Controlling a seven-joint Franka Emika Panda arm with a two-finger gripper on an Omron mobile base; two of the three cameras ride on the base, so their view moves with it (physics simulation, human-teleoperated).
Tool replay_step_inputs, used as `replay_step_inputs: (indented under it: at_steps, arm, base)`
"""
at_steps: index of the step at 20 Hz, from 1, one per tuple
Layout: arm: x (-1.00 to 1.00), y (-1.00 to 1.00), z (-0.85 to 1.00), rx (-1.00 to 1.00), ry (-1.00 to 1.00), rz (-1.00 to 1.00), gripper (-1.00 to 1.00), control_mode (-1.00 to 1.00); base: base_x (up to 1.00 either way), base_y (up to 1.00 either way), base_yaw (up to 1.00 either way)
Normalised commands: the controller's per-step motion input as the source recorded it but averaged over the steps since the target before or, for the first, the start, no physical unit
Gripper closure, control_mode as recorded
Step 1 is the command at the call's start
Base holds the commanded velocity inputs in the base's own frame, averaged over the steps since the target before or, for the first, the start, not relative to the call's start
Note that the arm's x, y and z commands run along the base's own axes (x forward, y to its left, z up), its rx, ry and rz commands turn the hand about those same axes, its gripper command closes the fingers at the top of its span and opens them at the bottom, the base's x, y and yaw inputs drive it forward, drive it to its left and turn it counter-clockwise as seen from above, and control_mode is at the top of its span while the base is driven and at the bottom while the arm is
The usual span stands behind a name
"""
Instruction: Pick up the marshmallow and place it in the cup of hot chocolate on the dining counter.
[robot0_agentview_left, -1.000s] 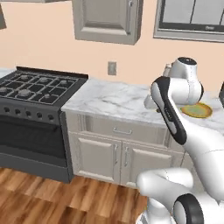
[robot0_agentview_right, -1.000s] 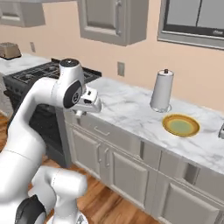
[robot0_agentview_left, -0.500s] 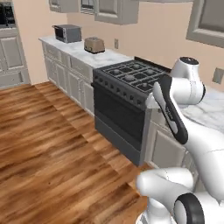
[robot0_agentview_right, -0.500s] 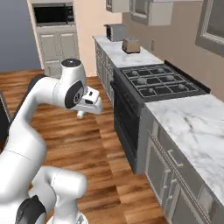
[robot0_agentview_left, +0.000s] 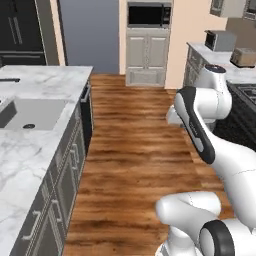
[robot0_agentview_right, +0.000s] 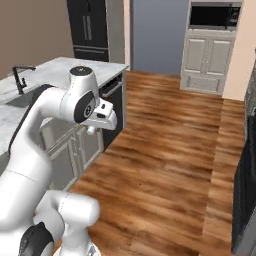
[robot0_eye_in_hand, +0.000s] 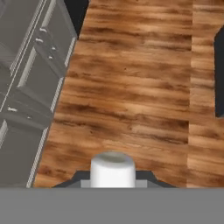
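Between the two small dark fingertips at the bottom of the hand view sits the marshmallow (robot0_eye_in_hand: 112, 169), a white soft-edged block — the gripper (robot0_eye_in_hand: 112, 180) is clenched on it, pads pressed to either side. Below and ahead of the hand there is nothing but brown plank floor (robot0_eye_in_hand: 131, 87), with grey cabinet fronts (robot0_eye_in_hand: 26, 87) off to the hand's left side.

In the right base view the gripper (robot0_agentview_right: 94, 129) hangs at the end of the folded arm, out over the floor and just off the corner of the dining counter (robot0_agentview_right: 55, 72). The left base view shows that same marble top (robot0_agentview_left: 35, 135) with its sink (robot0_agentview_left: 32, 113) set in. The cup of hot chocolate cannot be picked out in any view, so I cannot say where it stands relative to the hand.

My judgement: this is the carrying step, the pick done and the drop not yet begun. To do it well, the grip wants to stay firm but no tighter — a soft block squeezes out easily. The arm is best kept tucked and level until the counter is squarely in front of the hand. Only once the mug's dark opening lies directly under the fingertips should the hand lower and let go, close above the rim so that the marshmallow cannot bounce off.
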Motion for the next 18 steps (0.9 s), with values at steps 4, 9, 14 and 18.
replay_step_inputs:
  at_steps: [4, 9, 14, 18]
  arm:
    - [0.0, 0.0, 0.0, 0.0, 0.0, 0.0, 1.0, 1.0]
    - [0.0, 0.0, 0.0, 0.0, 0.0, 0.0, 1.0, 1.0]
    - [0.0, 0.0, 0.0, 0.0, 0.0, 0.0, 1.0, 1.0]
    - [0.0, 0.0, 0.0, 0.0, 0.0, 0.0, 1.0, 1.0]
  base:
    - [0.0, 0.03, 0.86]
    - [0.0, 0.0, 0.78]
    - [0.0, 0.0, 0.75]
    - [0.0, -0.01, 0.77]
